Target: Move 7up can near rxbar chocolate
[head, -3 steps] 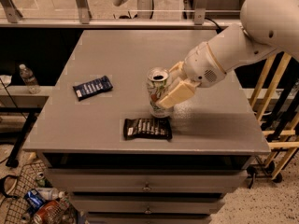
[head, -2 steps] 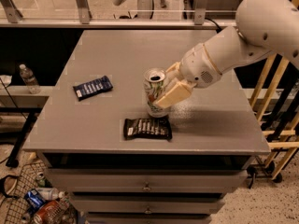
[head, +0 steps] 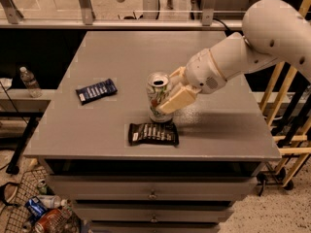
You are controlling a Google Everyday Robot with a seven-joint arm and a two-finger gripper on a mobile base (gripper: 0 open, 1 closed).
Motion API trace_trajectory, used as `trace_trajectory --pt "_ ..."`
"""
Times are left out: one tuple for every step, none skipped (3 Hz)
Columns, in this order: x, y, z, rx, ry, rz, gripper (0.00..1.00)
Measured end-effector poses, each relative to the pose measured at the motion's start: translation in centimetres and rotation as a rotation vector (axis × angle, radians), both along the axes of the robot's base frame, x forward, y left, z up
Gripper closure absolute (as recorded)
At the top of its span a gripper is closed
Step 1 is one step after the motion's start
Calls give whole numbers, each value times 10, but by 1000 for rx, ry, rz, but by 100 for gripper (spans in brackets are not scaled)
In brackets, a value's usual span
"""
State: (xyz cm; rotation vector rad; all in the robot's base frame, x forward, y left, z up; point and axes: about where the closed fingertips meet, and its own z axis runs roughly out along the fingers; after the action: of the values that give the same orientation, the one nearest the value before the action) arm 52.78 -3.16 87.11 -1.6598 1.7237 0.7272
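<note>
The single camera view looks down on a flat, matte grey table (head: 121, 52) with square edges, set over grey drawers (head: 153, 188) with small round knobs; the can (head: 156, 93) stands upright near the front middle of the top, a silver-white metal cylinder with green and red print, its round lid shiny and its mouth a dark opening; its base is down at the tabletop, just behind the far long edge of the rxbar (head: 153, 133), so close that I cannot tell whether the two touch; the rxbar lies flat near the front edge, a thin rectangle in a glossy black-brown wrapper with white block letters along it and crimped ends; the gripper (head: 166, 92) comes in from the right and is opening around the can, one flat, cream-coloured finger (head: 177, 99) slanting across the can's near right side, the other showing as a cream tip behind the rim; behind it the arm (head: 252, 42) is smooth, rounded white plastic, swelling to a large ball-like joint at the upper right; a blue bar (head: 96, 91), flat and shiny with pale lettering, lies at a slight slant on the left of the table, well apart from the can; a clear plastic bottle (head: 30, 81) stands on a ledge off to the left; pale wooden rails (head: 286, 106) stand at the right.
</note>
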Motion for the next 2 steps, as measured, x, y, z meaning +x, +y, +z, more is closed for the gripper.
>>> trace_trajectory --pt "0 2 0 1 1 4 59" --pt "-1 4 -1 1 2 8 35"
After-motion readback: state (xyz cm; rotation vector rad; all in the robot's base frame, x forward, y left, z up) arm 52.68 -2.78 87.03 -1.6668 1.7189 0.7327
